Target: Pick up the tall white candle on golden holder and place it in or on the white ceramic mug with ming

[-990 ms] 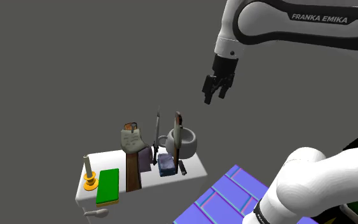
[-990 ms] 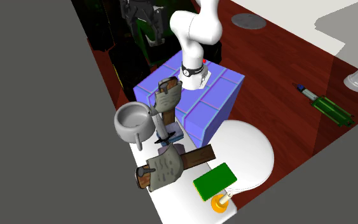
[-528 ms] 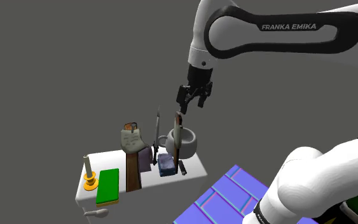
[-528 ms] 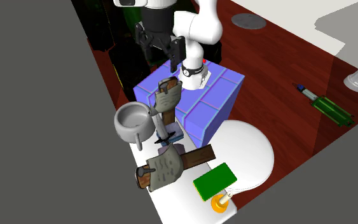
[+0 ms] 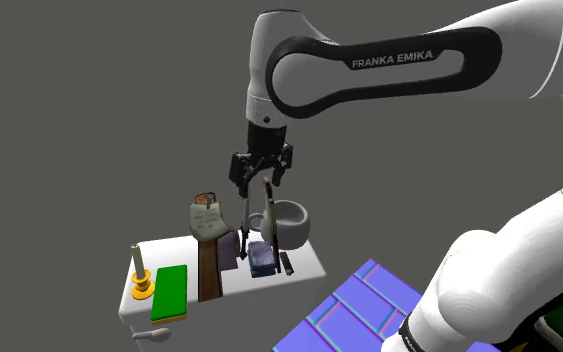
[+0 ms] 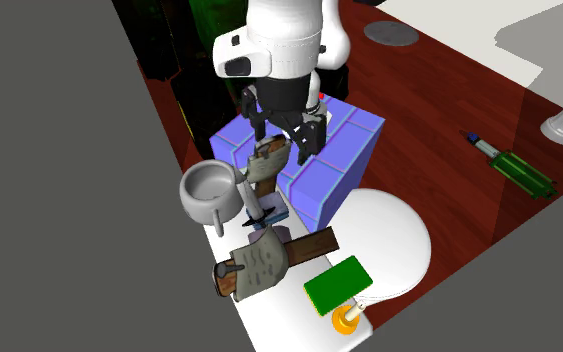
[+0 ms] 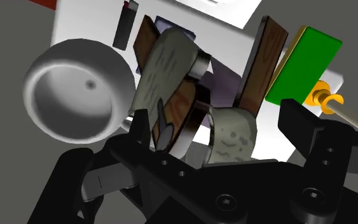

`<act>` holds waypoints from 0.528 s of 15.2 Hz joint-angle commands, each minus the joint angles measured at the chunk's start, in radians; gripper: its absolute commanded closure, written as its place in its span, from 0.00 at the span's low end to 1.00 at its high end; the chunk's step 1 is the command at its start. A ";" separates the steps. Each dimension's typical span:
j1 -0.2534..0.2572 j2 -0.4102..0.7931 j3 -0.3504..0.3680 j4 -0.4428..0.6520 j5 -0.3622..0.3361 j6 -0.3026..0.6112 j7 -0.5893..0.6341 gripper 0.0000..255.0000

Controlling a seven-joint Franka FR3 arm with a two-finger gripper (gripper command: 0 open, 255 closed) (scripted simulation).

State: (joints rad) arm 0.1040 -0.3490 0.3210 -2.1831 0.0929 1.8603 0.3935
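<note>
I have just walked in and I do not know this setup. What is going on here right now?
A white Franka arm holds its black hand open and empty above the small white table, over the clutter beside the mug. The candle on its golden holder stands untouched at the table's end on the shoulder view's left, next to a green block. Nothing is picked up yet.

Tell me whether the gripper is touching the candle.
Apart. In the shoulder view the open gripper hangs near the mug, while the candle stands far to that view's left, well clear.
</note>
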 commanded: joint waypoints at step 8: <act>0.033 0.315 0.126 0.208 -0.088 0.091 0.221 0.00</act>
State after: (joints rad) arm 0.1323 -0.0647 0.4369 -1.9967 0.0172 1.9448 0.5903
